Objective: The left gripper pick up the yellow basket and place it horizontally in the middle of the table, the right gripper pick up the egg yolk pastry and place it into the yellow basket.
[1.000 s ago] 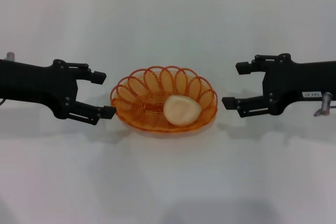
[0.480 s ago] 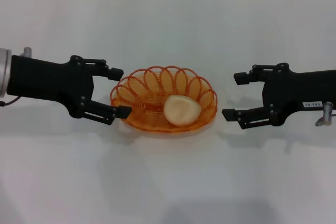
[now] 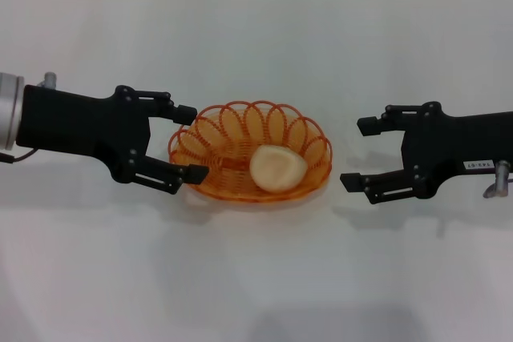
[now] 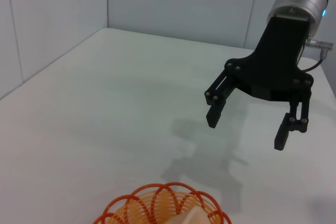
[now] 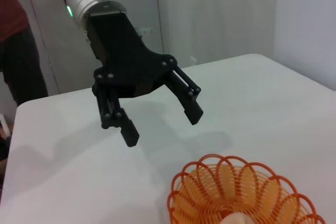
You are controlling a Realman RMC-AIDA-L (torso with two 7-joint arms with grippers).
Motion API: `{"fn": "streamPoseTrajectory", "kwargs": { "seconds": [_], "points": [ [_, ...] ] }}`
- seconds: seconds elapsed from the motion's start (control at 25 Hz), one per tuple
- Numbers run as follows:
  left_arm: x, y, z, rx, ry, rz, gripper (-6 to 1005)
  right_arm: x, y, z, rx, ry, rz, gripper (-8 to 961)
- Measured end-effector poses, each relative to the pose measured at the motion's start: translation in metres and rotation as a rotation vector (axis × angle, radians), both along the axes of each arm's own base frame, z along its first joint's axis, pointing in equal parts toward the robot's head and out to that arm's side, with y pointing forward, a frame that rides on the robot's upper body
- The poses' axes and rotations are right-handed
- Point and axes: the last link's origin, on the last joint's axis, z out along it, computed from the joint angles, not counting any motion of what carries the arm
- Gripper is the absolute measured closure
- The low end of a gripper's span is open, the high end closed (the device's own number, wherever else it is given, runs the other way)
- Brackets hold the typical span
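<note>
Egg yolk pastry (image 3: 277, 168): lies inside the yellow basket (image 3: 240, 130), toward its right end.
Yellow basket: sits mid-table (image 3: 256, 278), long side across.
Left pincer (image 3: 190, 142): spread wide, fingertips flanking the basket's left rim.
Right pincer (image 3: 359, 154): spread, hovering apart from the basket's right end.

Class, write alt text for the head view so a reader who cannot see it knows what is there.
An egg yolk pastry lies inside a yellow basket at the middle of a white table. The open left gripper reaches the basket's left rim, while the open right gripper hangs apart on the other side.
</note>
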Motion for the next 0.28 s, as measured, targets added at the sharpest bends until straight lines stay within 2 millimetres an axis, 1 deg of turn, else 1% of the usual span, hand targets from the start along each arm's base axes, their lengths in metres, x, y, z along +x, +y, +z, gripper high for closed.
{"fn": "streamPoseTrajectory", "kwargs": {
  "seconds": [0.28],
  "points": [
    [-0.0016, 0.0, 0.0019, 0.001, 0.004, 0.006, 112, -0.0016, -0.0017, 0.0003, -0.011, 0.0, 0.007, 103]
  ]
}}
